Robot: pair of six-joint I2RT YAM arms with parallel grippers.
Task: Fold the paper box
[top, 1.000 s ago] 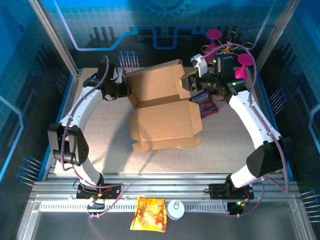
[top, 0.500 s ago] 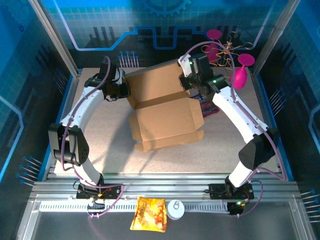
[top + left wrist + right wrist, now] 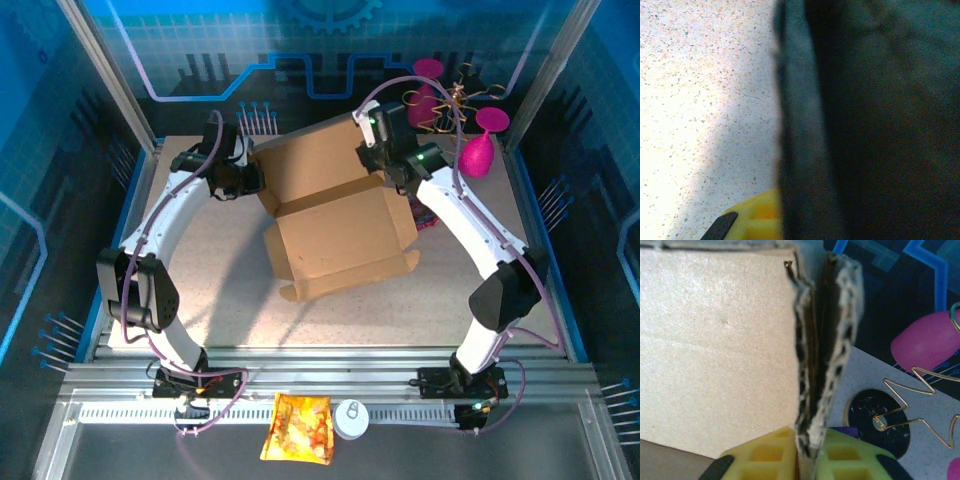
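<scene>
Speckled pale tabletop inside a blue-panelled cell carries the paper box, which lies open near the middle, its front half flat and its rear panel apparently tilted up toward the back wall. The left gripper is at that panel's left edge, closed tight on the cardboard (its wrist camera sees the dark sheet right beside one yellow finger). The right gripper sits at the panel's right rear corner, its yellow fingers pinched narrow on a doubled cardboard edge standing upright between them. A purple snack packet peeks out just beside the box's right side, under the right arm.
</scene>
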